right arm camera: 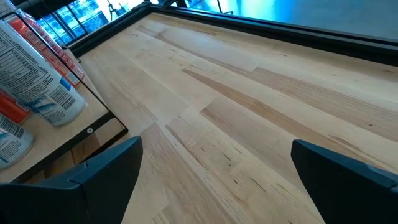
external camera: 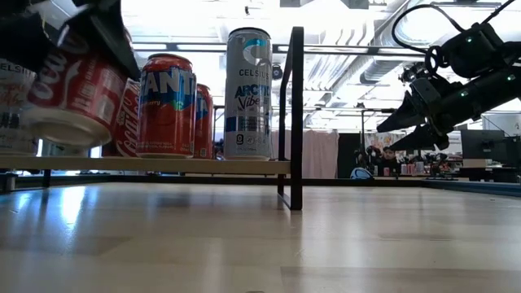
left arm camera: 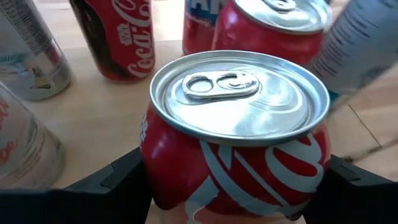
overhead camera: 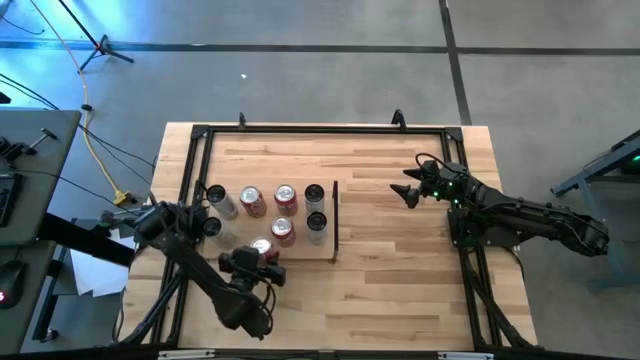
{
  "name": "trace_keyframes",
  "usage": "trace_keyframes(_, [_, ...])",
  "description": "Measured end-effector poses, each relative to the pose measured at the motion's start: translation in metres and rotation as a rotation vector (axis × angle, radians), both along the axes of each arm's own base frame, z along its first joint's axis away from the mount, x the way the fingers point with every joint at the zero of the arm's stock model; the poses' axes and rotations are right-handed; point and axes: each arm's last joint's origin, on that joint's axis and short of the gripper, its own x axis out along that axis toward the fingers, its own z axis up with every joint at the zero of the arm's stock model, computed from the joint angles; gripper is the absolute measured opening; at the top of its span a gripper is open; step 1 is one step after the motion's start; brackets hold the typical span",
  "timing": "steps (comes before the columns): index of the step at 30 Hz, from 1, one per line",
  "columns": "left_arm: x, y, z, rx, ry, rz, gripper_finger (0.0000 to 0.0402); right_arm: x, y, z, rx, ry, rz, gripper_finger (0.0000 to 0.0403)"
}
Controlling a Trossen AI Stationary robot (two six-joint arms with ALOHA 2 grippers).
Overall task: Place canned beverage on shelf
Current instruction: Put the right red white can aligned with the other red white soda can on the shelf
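1. The left gripper (overhead camera: pixel 262 252) pinches a red can (left arm camera: pixel 236 134), tilted just above the shelf (overhead camera: pixel 233 257) at its near edge.
2. Other cans (overhead camera: pixel 284 197) stand beyond; free boards lie directly beneath.
3. The right gripper (overhead camera: pixel 410 188) waits spread, well apart.

A red Coca-Cola can (left arm camera: pixel 239 140), tilted, hangs just above the pale-wood shelf (external camera: pixel 163 165) bearing other upright cans.

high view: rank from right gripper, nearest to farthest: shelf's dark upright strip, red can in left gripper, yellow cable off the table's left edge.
From the right gripper, open, over the table's right half:
1. Dark upright strip, on the shelf's right edge, mid-table.
2. Red can, held by the left gripper at the shelf's front.
3. Yellow cable, on the floor beyond the table's left edge.
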Motion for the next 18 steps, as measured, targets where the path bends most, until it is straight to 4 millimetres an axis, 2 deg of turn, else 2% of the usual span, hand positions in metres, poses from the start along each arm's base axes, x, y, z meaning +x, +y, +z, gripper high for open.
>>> trace_keyframes(6, [-0.0024, 0.0065, -0.0081, 0.017, 0.015, 0.028, 0.0287, 0.0000, 0.0000, 0.0000, 0.000, 0.000, 0.000, 0.0399])
trace_keyframes(18, [0.0010, 0.0110, -0.0087, 0.017, 0.041, 0.037, 0.0287, 0.0000, 0.0000, 0.0000, 0.000, 0.000, 0.000, 0.0399])
